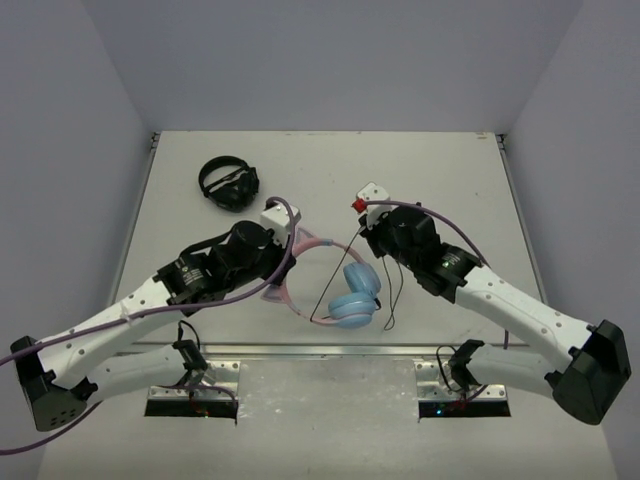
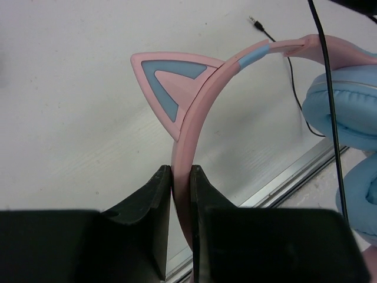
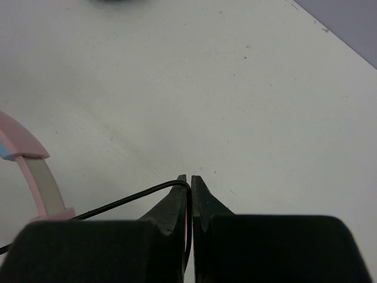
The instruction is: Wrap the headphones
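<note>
While the left gripper [image 2: 181, 171] clamps the headband [image 2: 203, 106], the right gripper [image 3: 189, 178], pinching the cable [image 3: 129, 197], should wind it taut.

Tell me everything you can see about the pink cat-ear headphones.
The headphones have a pink, plastic-looking headband with two cat ears, padded light blue earcups and a thin black cable. The left tool is shut on the headband, the right tool on the cable; the earcups are by the table's near edge.
</note>
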You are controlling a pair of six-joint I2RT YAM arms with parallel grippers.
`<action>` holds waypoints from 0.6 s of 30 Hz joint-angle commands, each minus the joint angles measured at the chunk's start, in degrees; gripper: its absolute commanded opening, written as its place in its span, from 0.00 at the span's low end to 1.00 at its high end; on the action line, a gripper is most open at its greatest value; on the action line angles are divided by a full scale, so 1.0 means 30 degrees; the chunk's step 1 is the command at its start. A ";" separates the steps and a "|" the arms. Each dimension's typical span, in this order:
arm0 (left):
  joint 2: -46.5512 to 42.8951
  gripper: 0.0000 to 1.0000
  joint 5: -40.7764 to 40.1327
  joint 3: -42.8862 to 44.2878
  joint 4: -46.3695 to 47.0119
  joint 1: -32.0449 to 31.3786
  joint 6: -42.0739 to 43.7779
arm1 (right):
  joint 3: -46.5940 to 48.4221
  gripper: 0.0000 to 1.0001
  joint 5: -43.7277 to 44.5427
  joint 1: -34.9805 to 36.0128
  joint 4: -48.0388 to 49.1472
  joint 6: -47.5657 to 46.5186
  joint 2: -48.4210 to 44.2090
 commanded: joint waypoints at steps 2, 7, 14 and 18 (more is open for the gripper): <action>-0.1552 0.00 0.3066 0.1451 0.0587 -0.0311 0.0321 | -0.0010 0.02 -0.0930 -0.1131 0.2588 0.0608 0.0130; -0.1934 0.00 0.1902 0.2652 0.1114 -0.0311 -0.0086 | -0.1499 0.01 -0.3891 -0.1161 0.4025 0.1807 -0.0542; -0.1848 0.01 -0.0637 0.4908 0.1613 -0.0311 -0.0994 | -0.2500 0.01 -0.5886 -0.1161 0.5463 0.2658 -0.1012; -0.2637 0.01 -0.2612 0.5086 0.3076 -0.0311 -0.2313 | -0.3726 0.01 -0.6469 -0.1190 0.6720 0.3854 -0.1508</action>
